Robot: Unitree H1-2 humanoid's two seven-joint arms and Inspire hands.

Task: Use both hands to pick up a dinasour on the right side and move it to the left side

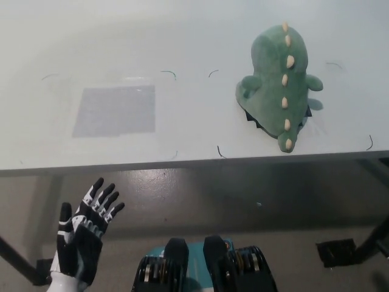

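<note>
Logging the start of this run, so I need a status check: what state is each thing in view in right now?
Dinosaur: lying on the table's right side, spiked back up, untouched.
Grey patch: flat on the table's left side, bare.
Left hand: open, fingers spread, below the table edge.
Right hand: not in view.

white table (194,36); green dinosaur (276,85), grey patch (115,111)

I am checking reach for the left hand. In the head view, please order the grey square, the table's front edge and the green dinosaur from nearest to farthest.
From the left hand:
1. Table's front edge, just above it.
2. Grey square, on the table's left.
3. Green dinosaur, far right.
</note>
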